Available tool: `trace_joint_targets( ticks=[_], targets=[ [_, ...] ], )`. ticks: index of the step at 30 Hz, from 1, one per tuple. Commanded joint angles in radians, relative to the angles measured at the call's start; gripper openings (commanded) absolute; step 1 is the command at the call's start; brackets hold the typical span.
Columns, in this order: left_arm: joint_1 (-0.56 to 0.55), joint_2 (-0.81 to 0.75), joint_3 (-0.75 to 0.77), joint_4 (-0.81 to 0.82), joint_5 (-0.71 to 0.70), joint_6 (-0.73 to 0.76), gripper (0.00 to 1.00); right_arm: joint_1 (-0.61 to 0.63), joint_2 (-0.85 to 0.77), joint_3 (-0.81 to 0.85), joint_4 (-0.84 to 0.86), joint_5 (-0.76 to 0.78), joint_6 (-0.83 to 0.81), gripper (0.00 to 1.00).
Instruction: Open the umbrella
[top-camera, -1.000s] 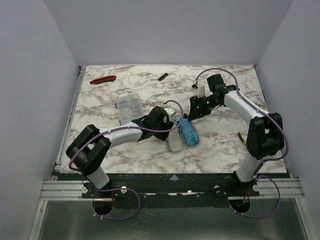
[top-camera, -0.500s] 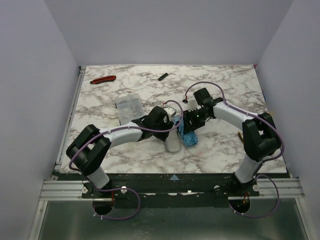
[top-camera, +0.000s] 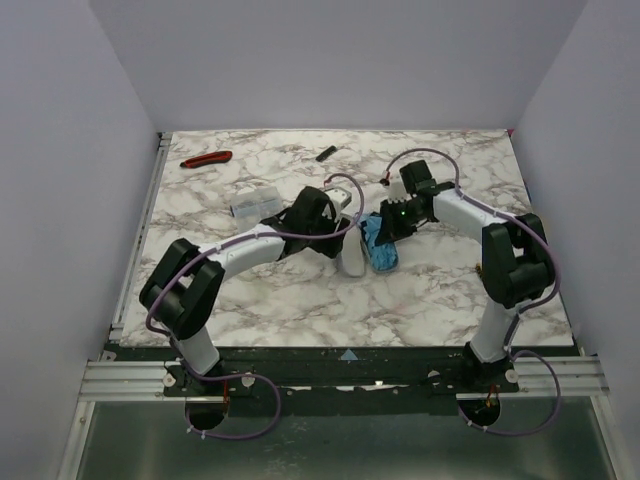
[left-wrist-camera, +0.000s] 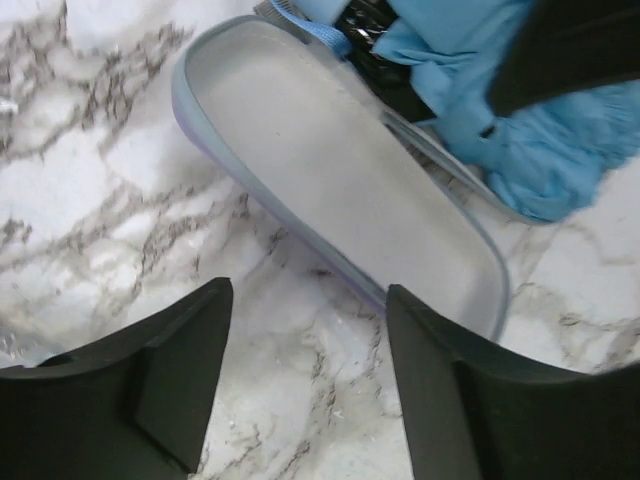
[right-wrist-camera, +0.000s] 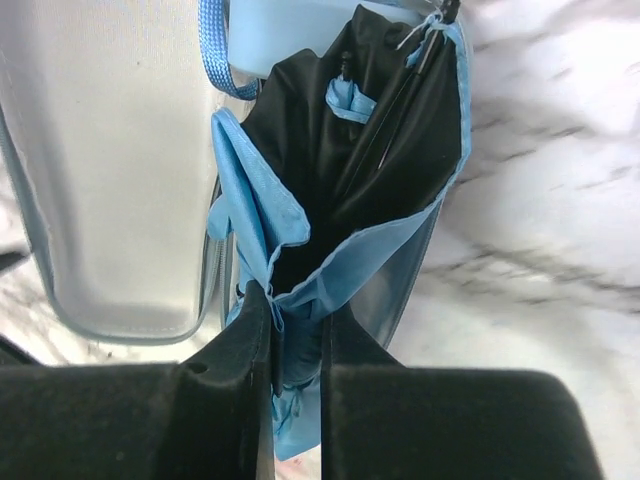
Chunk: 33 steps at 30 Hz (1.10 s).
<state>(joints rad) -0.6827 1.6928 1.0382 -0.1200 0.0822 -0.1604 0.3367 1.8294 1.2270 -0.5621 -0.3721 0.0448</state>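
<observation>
The umbrella (top-camera: 379, 247) is a folded sky-blue bundle with a black inside, lying in one half of an opened lavender case. The other half of the case (top-camera: 353, 257) lies empty beside it, pale grey inside (left-wrist-camera: 330, 170). My right gripper (right-wrist-camera: 298, 315) is shut on a fold of the umbrella's blue cloth (right-wrist-camera: 380, 150) at its near end. A blue loop (right-wrist-camera: 214, 50) shows at the umbrella's far end. My left gripper (left-wrist-camera: 308, 295) is open over bare marble, just short of the empty half, with nothing between its fingers.
A clear plastic box (top-camera: 253, 203) sits left of my left arm. A red-handled tool (top-camera: 206, 158) and a small black piece (top-camera: 325, 153) lie at the back. White walls close the table on three sides.
My right gripper came down onto the umbrella and shut on its cloth. The left arm, the case and the umbrella shifted a little toward the back.
</observation>
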Motion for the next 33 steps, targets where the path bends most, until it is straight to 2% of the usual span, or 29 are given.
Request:
trace_joint_targets(
  ticks=[1, 3, 4, 5, 6, 12, 17, 20, 23, 29, 33],
  targets=[
    [0.066, -0.059, 0.127, 0.077, 0.274, -0.005, 0.69, -0.083, 0.121, 0.080, 0.030, 0.178, -0.034, 0.00],
    [0.089, -0.098, 0.223, 0.036, 0.328, -0.013, 0.75, -0.116, 0.173, 0.138, 0.032, 0.176, -0.035, 0.00],
    [0.099, -0.119, 0.256, 0.028, 0.356, -0.009, 0.83, -0.137, 0.196, 0.173, 0.031, 0.171, -0.034, 0.00],
    [0.117, -0.146, 0.273, 0.023, 0.380, 0.001, 0.95, -0.160, 0.225, 0.206, 0.031, 0.164, -0.034, 0.00],
    [0.133, -0.169, 0.287, 0.013, 0.400, 0.013, 0.98, -0.179, 0.252, 0.251, 0.031, 0.157, -0.034, 0.00],
    [0.262, -0.291, 0.265, -0.089, 0.418, 0.115, 0.98, -0.286, 0.427, 0.572, 0.028, 0.049, -0.068, 0.00],
    [0.379, -0.347, 0.221, -0.134, 0.419, 0.117, 0.98, -0.305, 0.556, 0.864, 0.024, 0.040, -0.106, 0.00],
    [0.429, -0.382, 0.206, -0.154, 0.423, 0.128, 0.98, -0.312, 0.599, 0.972, 0.035, 0.029, -0.124, 0.00],
    [0.458, -0.424, 0.185, -0.167, 0.427, 0.132, 0.98, -0.321, 0.581, 1.004, 0.083, -0.018, -0.115, 0.00],
    [0.497, -0.530, 0.097, -0.126, 0.410, 0.128, 0.98, -0.330, 0.448, 0.941, 0.297, -0.124, -0.057, 0.00],
    [0.517, -0.581, 0.077, -0.132, 0.353, 0.136, 0.98, -0.329, 0.381, 0.953, 0.358, -0.217, -0.004, 0.00]
  ],
)
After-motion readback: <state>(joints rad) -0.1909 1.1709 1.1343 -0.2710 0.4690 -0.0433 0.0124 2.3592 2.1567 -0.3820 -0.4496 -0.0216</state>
